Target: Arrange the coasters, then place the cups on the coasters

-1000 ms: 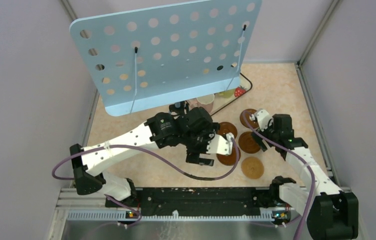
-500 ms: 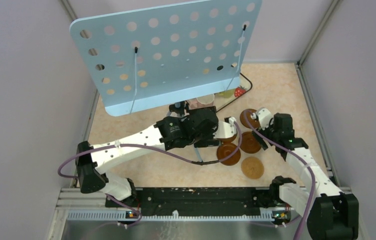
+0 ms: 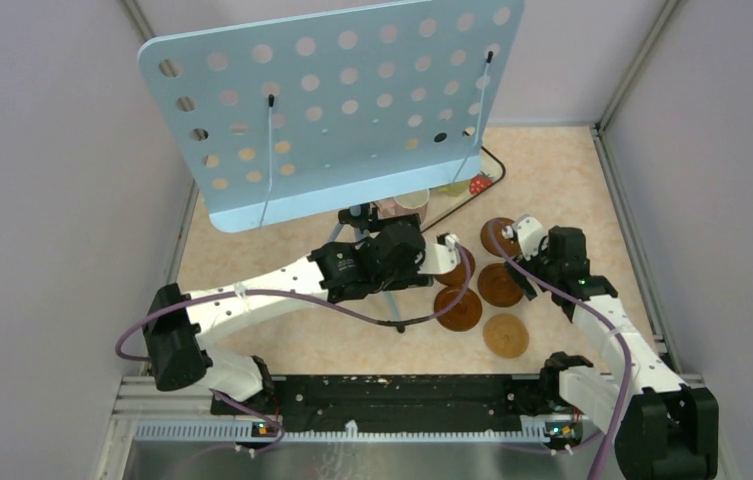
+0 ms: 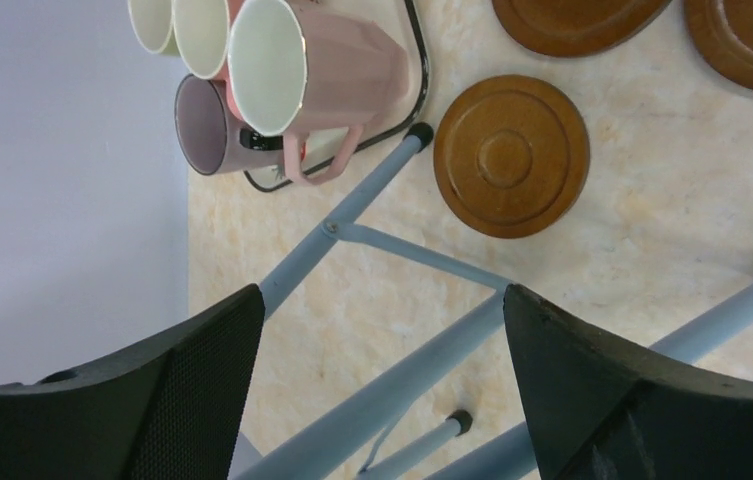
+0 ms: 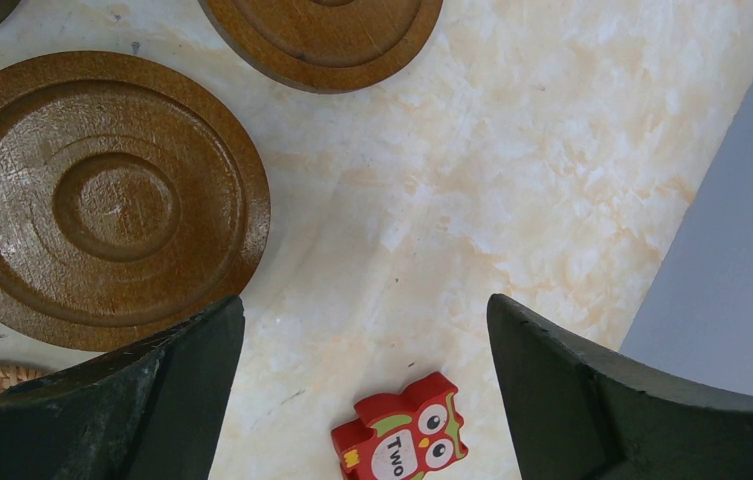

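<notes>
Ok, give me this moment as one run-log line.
coasters: on table, bare | mugs: on tray | left gripper: open, empty, over stand legs | right gripper: open, empty, beside nearest coaster

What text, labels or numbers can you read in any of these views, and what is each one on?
"Two": on the belly of the red owl figure, seen in the right wrist view.
No other words, brands or numbers can be read in any view.
</notes>
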{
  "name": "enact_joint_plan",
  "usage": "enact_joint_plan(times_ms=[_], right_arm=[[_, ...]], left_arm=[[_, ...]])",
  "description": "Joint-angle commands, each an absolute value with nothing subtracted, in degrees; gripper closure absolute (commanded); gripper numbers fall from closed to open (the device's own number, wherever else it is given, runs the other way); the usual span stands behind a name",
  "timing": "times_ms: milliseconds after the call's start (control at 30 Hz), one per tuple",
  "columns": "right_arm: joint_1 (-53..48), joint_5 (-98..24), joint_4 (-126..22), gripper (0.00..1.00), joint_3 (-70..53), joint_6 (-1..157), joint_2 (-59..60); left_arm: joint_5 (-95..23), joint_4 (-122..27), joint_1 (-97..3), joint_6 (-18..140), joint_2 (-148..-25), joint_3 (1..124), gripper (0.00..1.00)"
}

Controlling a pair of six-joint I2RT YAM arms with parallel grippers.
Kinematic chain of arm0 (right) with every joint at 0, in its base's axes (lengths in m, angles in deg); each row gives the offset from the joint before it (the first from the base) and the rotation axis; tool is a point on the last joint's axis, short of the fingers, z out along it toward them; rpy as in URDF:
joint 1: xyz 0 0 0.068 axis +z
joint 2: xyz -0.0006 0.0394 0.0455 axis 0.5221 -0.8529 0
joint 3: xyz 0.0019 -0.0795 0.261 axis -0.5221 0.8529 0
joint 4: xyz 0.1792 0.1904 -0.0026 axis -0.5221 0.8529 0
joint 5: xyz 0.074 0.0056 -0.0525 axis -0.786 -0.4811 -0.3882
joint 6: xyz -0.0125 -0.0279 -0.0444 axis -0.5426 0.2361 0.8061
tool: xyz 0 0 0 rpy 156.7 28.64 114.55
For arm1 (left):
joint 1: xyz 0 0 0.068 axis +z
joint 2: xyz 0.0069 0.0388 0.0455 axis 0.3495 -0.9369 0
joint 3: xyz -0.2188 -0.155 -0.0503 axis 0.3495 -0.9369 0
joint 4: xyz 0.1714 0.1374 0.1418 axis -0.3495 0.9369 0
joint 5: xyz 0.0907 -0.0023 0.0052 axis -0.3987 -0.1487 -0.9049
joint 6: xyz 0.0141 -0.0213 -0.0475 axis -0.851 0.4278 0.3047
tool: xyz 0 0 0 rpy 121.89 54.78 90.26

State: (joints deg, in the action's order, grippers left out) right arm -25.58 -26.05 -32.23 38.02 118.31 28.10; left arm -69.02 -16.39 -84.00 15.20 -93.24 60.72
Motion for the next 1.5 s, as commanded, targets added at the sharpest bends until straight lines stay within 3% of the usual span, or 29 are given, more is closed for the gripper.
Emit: enact_joint_plan(times_ms=[0,433,1467], right_arm=[[-25.2,-26.5,-33.8,0.10,37.2,118.1,29.1],[-25.2,-26.8,-33.8,0.10,37.2,118.2,28.5],[-25.2,-27.3,-33.3,0.10,37.1,118.4,28.1]], left_arm=[[-69.3,-17.1,-80.6,15.6,-88.7,58.7,0.06],[-63.5,-19.5,-71.7,10.6,-82.3,51.7,0.06],[-36.1,-20.5,-36.3,-13.9,-76.5,42.6,0.03]])
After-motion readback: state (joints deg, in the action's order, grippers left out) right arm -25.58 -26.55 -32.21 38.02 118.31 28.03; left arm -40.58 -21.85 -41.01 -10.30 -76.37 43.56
